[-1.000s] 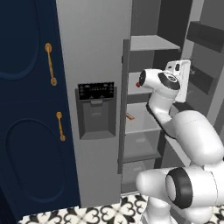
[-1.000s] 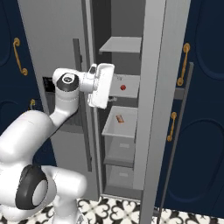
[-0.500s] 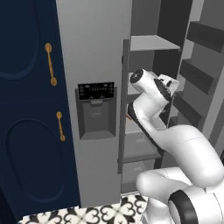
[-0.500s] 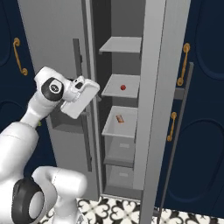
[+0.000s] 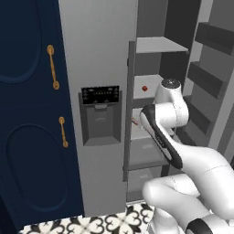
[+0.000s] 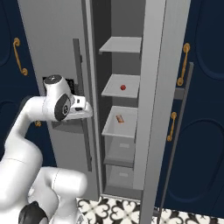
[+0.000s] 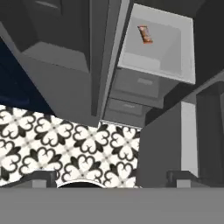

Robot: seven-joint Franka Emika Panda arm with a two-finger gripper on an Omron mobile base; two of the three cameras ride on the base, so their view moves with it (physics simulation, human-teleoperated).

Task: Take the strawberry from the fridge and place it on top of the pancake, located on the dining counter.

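The fridge (image 5: 98, 68) has a smooth, matt grey outer skin like brushed metal, with a long dark-grey handle (image 6: 82, 105) of the same dull finish. Its dispenser panel (image 5: 99, 95) is glossy black plastic. Inside, the shelves (image 6: 122, 85) look like smooth, pale grey plastic, matt. The strawberry (image 6: 123, 87) is a smooth, plain red. The cabinets (image 5: 27, 137) on the left are matt navy, painted, with shiny brass handles (image 5: 52, 66). The floor tiles (image 7: 65, 144) are smooth, patterned black and white. The robot arm (image 5: 183, 155) is glossy white plastic.
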